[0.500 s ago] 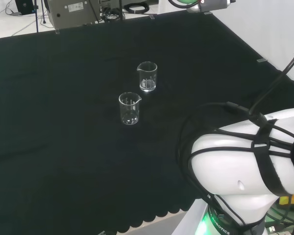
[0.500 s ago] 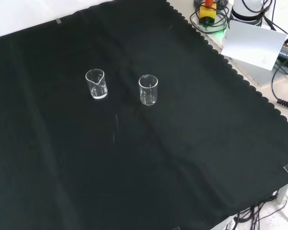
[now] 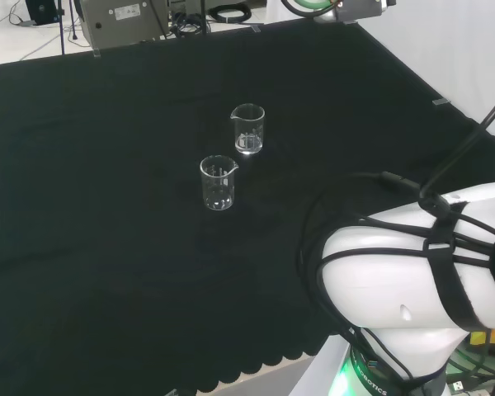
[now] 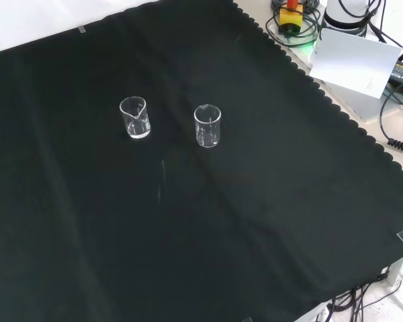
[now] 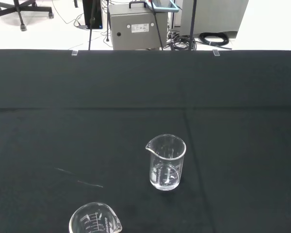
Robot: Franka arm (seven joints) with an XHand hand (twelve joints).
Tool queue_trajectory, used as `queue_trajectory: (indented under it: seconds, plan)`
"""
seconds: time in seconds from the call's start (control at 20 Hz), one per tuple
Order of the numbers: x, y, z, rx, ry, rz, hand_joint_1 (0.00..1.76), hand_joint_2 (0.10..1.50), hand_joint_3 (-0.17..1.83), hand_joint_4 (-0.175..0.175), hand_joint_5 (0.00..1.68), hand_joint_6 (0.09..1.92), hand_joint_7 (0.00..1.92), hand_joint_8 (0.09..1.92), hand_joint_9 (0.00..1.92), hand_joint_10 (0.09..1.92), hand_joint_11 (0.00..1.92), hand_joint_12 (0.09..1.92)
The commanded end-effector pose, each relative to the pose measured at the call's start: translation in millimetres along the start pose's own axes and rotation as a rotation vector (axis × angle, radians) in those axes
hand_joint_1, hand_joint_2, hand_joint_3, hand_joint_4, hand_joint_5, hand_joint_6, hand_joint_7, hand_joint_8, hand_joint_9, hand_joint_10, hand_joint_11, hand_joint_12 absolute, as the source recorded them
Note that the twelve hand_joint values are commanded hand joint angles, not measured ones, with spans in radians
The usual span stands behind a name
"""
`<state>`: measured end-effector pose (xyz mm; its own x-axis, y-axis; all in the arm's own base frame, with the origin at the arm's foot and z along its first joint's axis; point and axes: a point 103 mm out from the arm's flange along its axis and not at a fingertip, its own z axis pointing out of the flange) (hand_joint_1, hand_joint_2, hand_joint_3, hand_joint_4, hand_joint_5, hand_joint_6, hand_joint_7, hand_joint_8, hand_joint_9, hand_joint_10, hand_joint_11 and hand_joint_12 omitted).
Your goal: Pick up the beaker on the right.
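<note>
Hand: you cannot tell how it is standing.
Arm (image 3: 412,289): its white link is sitting at the head view's lower right.
Right beaker (image 3: 248,129): you are seeing it standing upright, apart from all else.
Left beaker (image 3: 218,182): standing upright near it.
Cloth (image 3: 107,247): black, lying under both.

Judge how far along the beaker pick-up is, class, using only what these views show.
Done: nothing yet; both beakers stand upright on the black cloth, the right-hand beaker in the head view and the other beaker apart from each other. In hand: nothing visibly grips either. Left: reaching, grasping and lifting the right-hand beaker.
</note>
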<state>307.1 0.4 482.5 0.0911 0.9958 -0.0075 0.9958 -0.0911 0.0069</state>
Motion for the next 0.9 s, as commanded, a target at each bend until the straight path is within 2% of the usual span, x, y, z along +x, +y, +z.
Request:
queue_trajectory:
  seconds: [0.05,0.45,0.55,0.65,0.9]
  plan:
    - [-3.4,5.4,3.5,0.017,0.013,0.020,0.00,1.25,0.34,-0.033,0.32,0.09,0.05,0.54,0.21,0.65,0.06,1.37]
    - [-32.2,42.8,47.3,0.062,0.054,0.087,0.04,1.25,0.31,-0.035,0.34,0.09,0.06,0.54,0.22,0.65,0.07,1.38]
    - [-35.3,49.0,56.7,0.041,0.070,0.082,0.07,1.24,0.30,-0.035,0.34,0.09,0.07,0.55,0.23,0.66,0.07,1.38]
    - [-36.8,56.9,68.8,0.054,0.073,0.082,0.12,1.23,0.29,-0.035,0.35,0.09,0.09,0.56,0.25,0.66,0.08,1.38]
    - [-37.1,86.6,107.0,0.081,0.096,0.052,0.42,1.12,0.24,-0.041,0.39,0.09,0.11,0.58,0.29,0.67,0.11,1.38]
